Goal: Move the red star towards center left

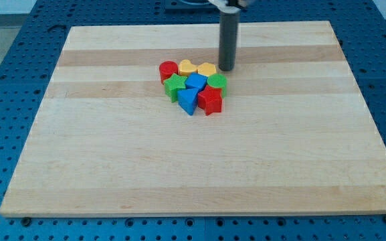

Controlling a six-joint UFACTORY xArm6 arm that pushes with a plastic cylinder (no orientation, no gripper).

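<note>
Wooden board point(112, 167) with clustered blocks point(194, 86)

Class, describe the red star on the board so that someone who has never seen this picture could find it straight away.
Start at the wooden board and find the single cluster of blocks just above its middle. The red star sits at the cluster's bottom right corner, beside the blue triangle and below the green block. The other red block, at top left, is rounded, not pointed.

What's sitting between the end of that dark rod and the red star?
In the camera view, a green block lies between my tip and the red star, touching the star's upper edge.
</note>
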